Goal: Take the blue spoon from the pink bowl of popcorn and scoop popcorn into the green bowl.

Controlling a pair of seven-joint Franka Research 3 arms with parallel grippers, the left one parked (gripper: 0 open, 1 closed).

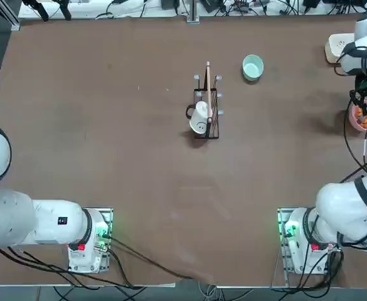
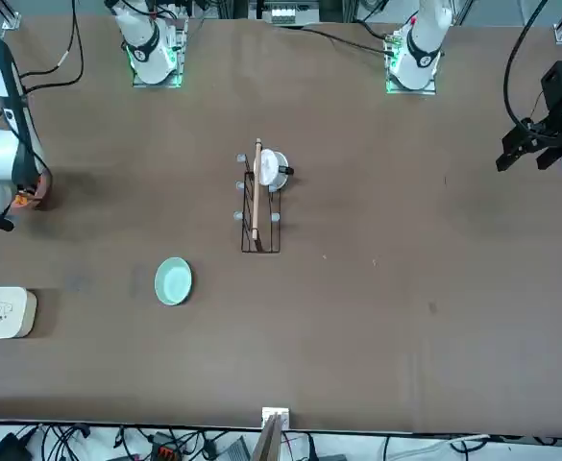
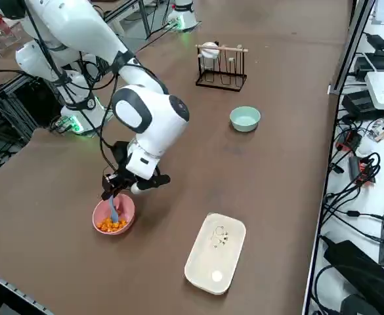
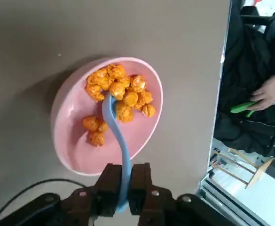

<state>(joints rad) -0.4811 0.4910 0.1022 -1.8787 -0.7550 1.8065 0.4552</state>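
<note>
**Spoon in Hand, Popcorn Waiting**

The right gripper (image 4: 124,186) stands just above the pink bowl (image 4: 76,155) near the table's right edge, its two fingers (image 4: 110,181) closed tight on the handle end of the blue spoon (image 4: 117,132). The spoon's bowl is buried among the popcorn (image 4: 121,92), which lies heaped toward one side of the pink bowl. The green bowl (image 1: 253,67) sits empty and well apart, near a wire rack (image 1: 207,113) holding a white mug (image 1: 199,119), with a white box (image 3: 215,252) lying near the pink bowl.

The spoon looks light, thin and smooth — likely to twist or slide in the pinch if it meets resistance, so a hold high on the handle, as here, leaves the scoop free but wants a level wrist. The puffed pieces are featherweight and loose, apt to roll off a shallow spoon over the long carry.
</note>
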